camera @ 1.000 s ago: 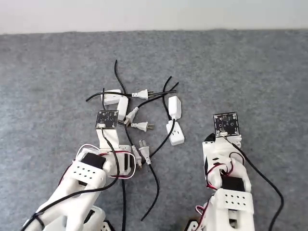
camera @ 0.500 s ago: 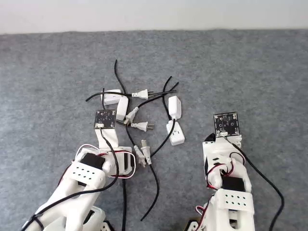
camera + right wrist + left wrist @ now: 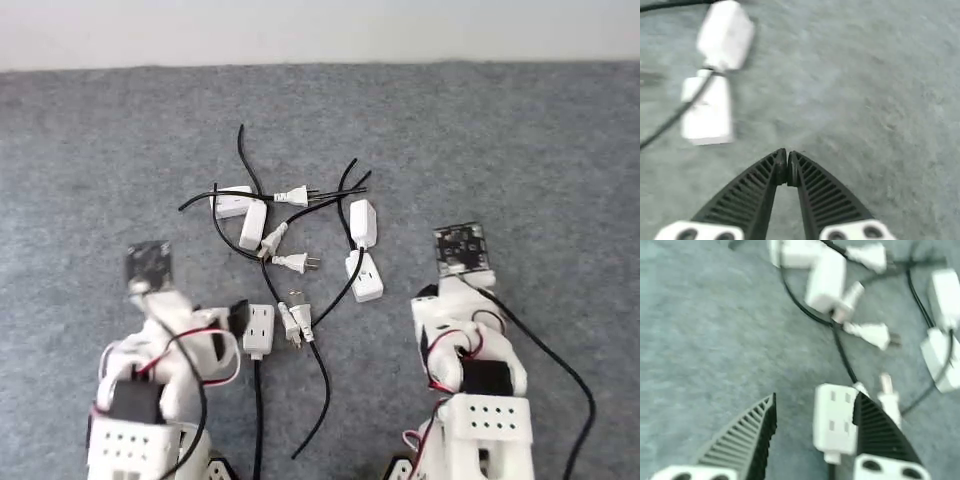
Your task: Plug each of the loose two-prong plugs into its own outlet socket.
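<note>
My left gripper [image 3: 816,399] is open low over the carpet. A white outlet socket [image 3: 834,421] on a black cord lies between its fingers, against one finger [image 3: 875,430]; the high view shows this socket [image 3: 259,328] beside the left arm [image 3: 150,350]. Two loose plugs [image 3: 297,320] lie right of it. More plugs [image 3: 293,262] and sockets [image 3: 253,223] sit tangled farther back, with a socket pair [image 3: 365,275] to the right. My right gripper [image 3: 786,159] is shut and holds nothing, near two sockets [image 3: 707,115].
Black cords [image 3: 320,380] loop between the arms and through the pile. Grey carpet [image 3: 540,150] covers the table, with a white wall edge [image 3: 320,30] at the back. The right arm [image 3: 470,370] stands at the front right.
The left arm has swung to the left and back, uncovering the white socket beside it. The right arm has shifted slightly left.
</note>
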Available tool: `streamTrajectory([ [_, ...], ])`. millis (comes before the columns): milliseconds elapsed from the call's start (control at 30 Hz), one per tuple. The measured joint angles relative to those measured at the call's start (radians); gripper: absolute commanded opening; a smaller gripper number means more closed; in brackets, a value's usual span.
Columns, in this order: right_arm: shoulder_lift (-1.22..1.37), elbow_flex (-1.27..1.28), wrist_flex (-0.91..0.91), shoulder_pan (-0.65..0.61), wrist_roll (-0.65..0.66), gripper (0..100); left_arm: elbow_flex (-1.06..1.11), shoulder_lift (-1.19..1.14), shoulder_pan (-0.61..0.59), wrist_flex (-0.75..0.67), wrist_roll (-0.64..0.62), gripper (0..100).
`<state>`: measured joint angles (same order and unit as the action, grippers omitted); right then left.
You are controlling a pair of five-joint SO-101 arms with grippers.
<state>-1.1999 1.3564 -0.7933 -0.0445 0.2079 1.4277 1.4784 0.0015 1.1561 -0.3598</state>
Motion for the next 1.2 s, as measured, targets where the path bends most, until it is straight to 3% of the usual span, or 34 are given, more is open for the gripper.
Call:
streamTrajectory([
  [133,0.008,-0.112,-0.086,-0.149,0.000,1.5,0.008,0.101,-0.071,0.037,0.000,24],
  [433,0.299,-0.384,-0.107,-0.486,-0.038,0.9,0.008,0.000,-0.086,0.005,0.000,24],
  [700,0.720,-0.580,-0.026,-0.545,-0.048,0.9,0.008,-0.255,-0.138,-0.190,-0.009,24],
  [867,0.832,-0.626,-0.023,-0.640,-0.051,0.9,0.005,-0.442,-0.173,-0.342,-0.018,23],
  [1200,0.991,-0.626,0.003,-0.689,-0.141,0.9,-0.077,-0.707,-0.178,-0.362,-0.083,23],
])
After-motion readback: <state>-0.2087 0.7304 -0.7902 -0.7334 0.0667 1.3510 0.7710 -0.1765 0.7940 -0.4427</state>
